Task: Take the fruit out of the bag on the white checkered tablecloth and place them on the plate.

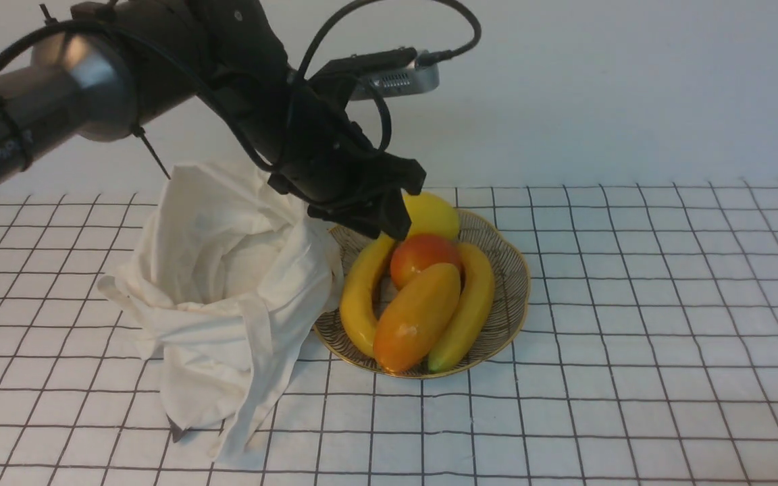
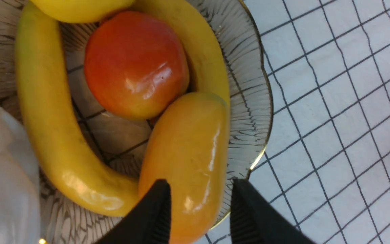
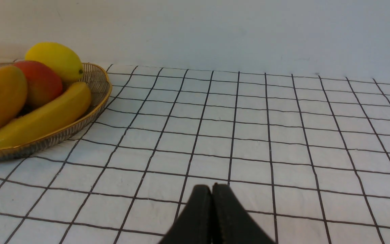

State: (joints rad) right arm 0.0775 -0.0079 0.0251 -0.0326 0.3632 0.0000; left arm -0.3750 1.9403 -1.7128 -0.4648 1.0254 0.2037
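Observation:
The mango (image 1: 416, 317) lies on the plate (image 1: 509, 297) between two bananas, its near end at the plate's front rim. My left gripper (image 1: 389, 226) hovers open and empty above the back of the plate. In the left wrist view its fingers (image 2: 157, 210) stand apart with the mango (image 2: 188, 152) seen below and between them, not gripped. The white cloth bag (image 1: 220, 283) slumps crumpled against the plate's left side, and I cannot see inside it. My right gripper (image 3: 212, 189) is shut and empty low over the white checkered tablecloth (image 3: 249, 135), right of the plate (image 3: 96, 88).
The plate also holds a red-orange apple (image 1: 423, 256), a yellow lemon (image 1: 433, 214) at the back and two bananas (image 1: 362, 290) (image 1: 470, 304). My left arm and its cables reach over the bag. A plain wall stands behind the table.

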